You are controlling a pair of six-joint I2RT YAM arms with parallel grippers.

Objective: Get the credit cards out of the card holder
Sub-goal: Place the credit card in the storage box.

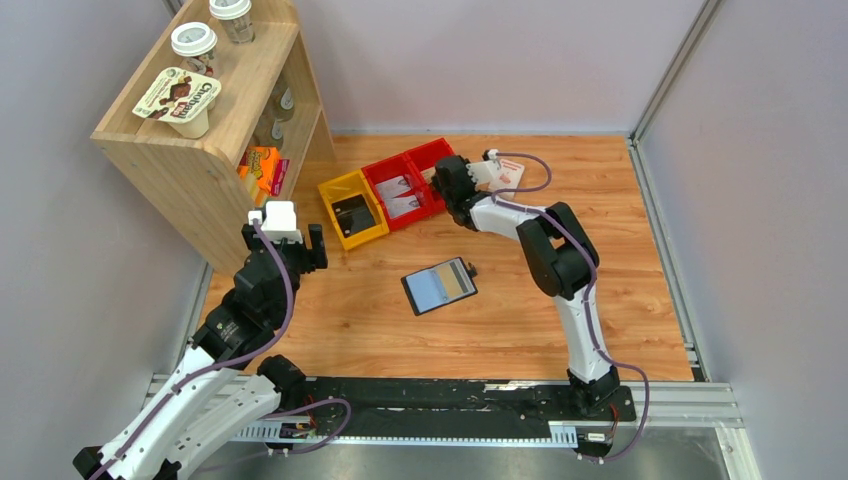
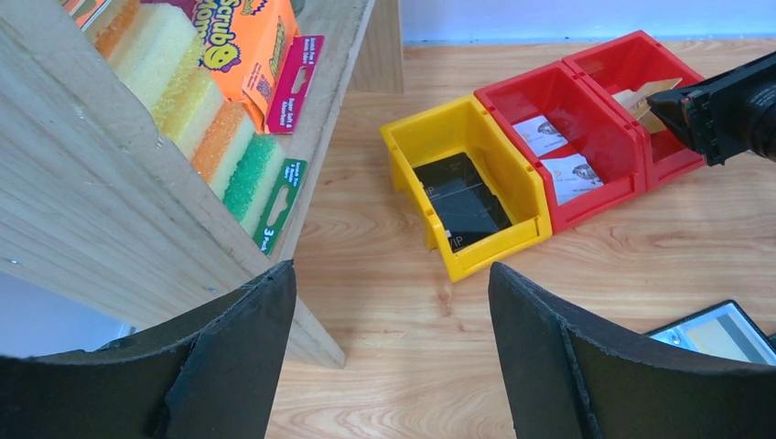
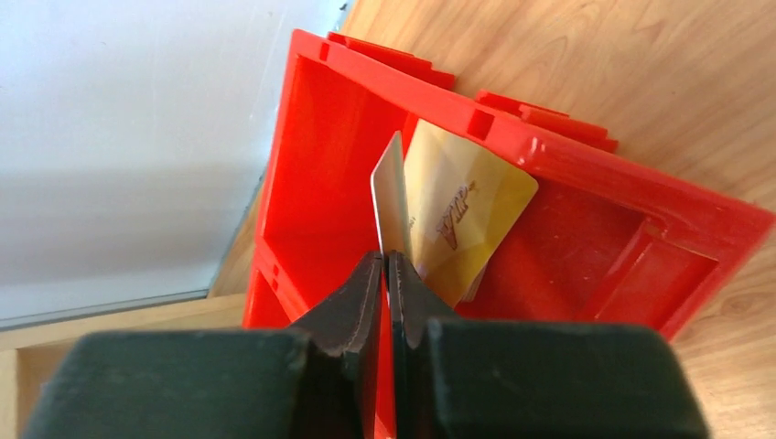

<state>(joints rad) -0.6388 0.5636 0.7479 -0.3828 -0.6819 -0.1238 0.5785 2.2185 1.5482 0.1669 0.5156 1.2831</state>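
Left gripper (image 2: 392, 293) is hanging wide open beside the wooden shelf (image 2: 137, 210), gripping nothing. Card holder (image 1: 440, 285) is lying unfolded on the table (image 1: 620, 260) between the arms, well apart from both. A tan patch on one pocket is looking like a card left inside. Further out, right gripper (image 3: 387, 265) is clenching a credit card (image 3: 391, 197) edge-on, holding it over the far red bin (image 3: 316, 155). A gold card (image 3: 467, 210) is leaning inside that bin, just behind the held one. Reading this as the drop-off step. Next: jaws opening so the card is falling inside the bin walls, not on the rim. Then heading back to the holder, which is likely needing a thin pinch on a flat card edge.
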